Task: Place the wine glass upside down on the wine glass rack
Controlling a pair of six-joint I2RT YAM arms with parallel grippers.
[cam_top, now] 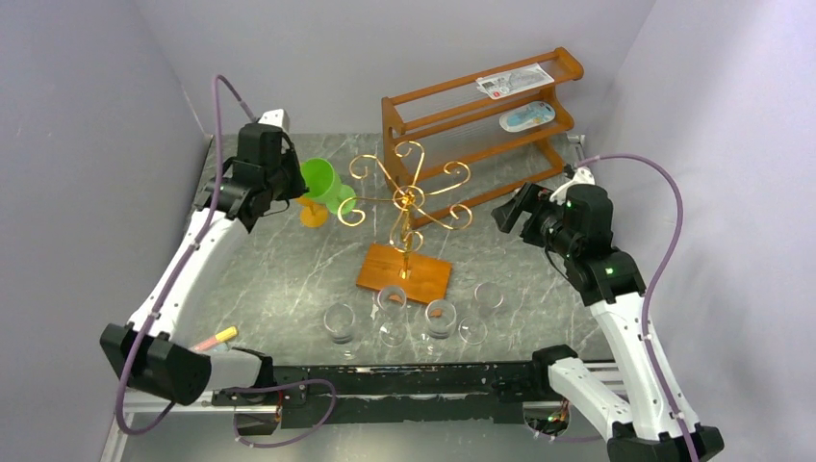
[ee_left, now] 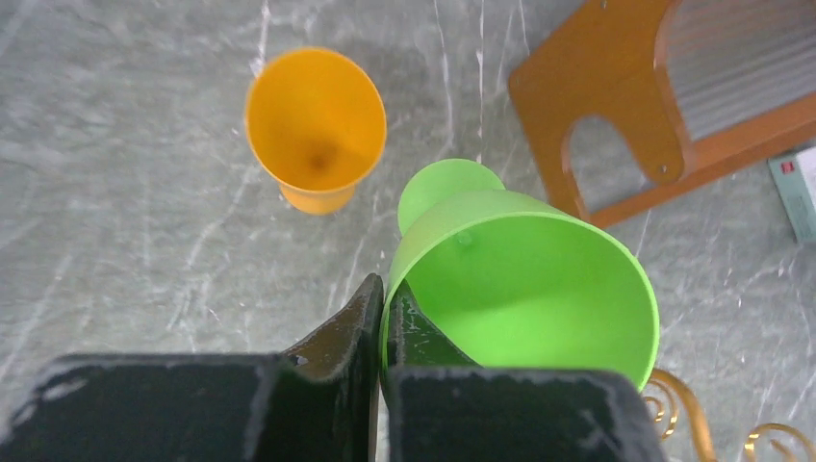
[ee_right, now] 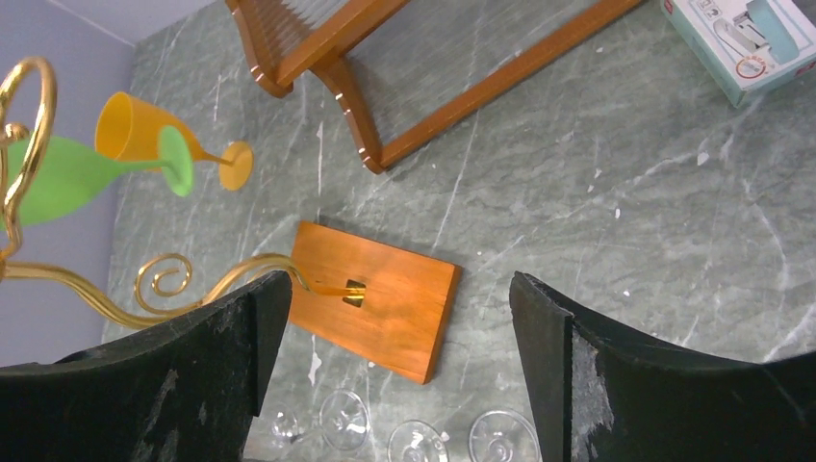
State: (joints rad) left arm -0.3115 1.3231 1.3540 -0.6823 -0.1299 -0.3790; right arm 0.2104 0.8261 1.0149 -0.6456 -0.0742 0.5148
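My left gripper (cam_top: 292, 189) is shut on the rim of a green wine glass (cam_top: 322, 183), with one finger inside the bowl and one outside (ee_left: 385, 289). The glass (ee_left: 529, 279) hangs tilted above the table, its foot pointing toward the wine glass rack (cam_top: 409, 197). The rack is a gold wire tree on an orange-brown wooden base (cam_top: 404, 272). The glass is close to the rack's left scroll arms, and the right wrist view also shows it (ee_right: 67, 178). My right gripper (cam_top: 505, 214) is open and empty to the right of the rack, above the bare table.
An orange wine glass (cam_top: 314, 214) stands upright just left of the green one. Several clear wine glasses (cam_top: 392, 306) stand in front of the rack base. A brown three-tier shelf (cam_top: 481, 125) with packages stands at the back right. A pink-yellow marker (cam_top: 216, 339) lies front left.
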